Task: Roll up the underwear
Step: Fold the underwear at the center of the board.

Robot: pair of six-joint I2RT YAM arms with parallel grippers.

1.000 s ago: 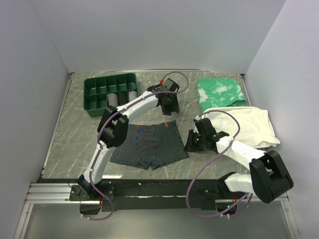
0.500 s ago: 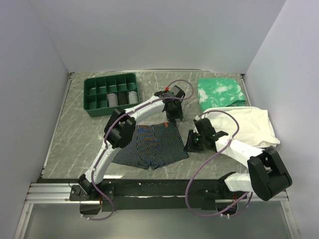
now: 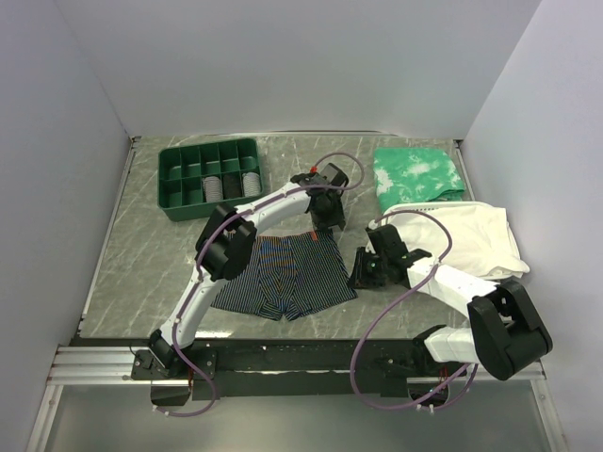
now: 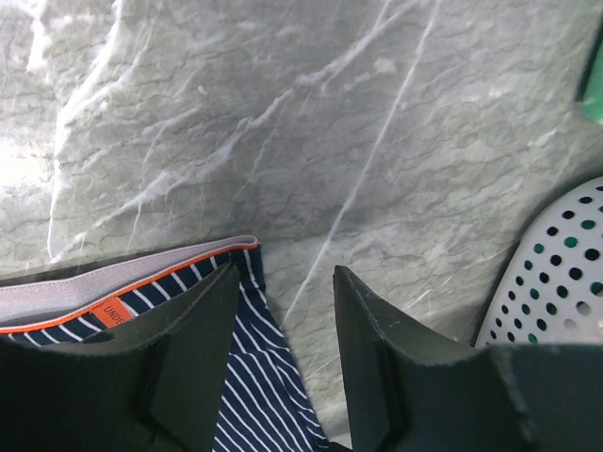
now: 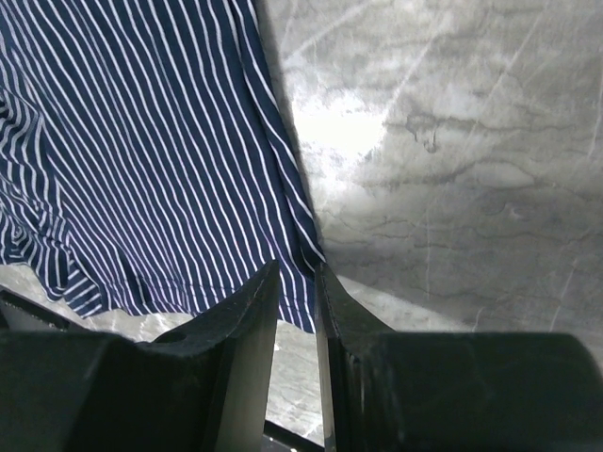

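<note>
Two grippers, both at the underwear's edge. Left gripper: fingers clearly apart, bare marble showing in the gap. It hovers over the garment's 1 o'clock corner. In its wrist view the left finger overlaps the striped fabric just below the grey waistband with its orange trim, and the other finger sits over bare table. From above, this gripper points down at the waistband's far right end.

Right gripper: fingers only a thin slit apart. The hem of the navy pinstriped leg runs down into that slit. Cannot tell whether the cloth is pinched or only lying between the tips. From above, it sits at the garment's 3 o'clock side, touching or just beside the right leg edge.

Underwear lies flat and spread on the marble table, unrolled, waistband toward 12 o'clock and legs toward 6, near the table's middle.

Further out, a green divided tray sits at the table's 10 o'clock, with a few rolled items in its compartments. A green-and-white mottled cloth is at 1 o'clock. A large white cloth lies bunched at 3 o'clock, just beside the right arm.
</note>
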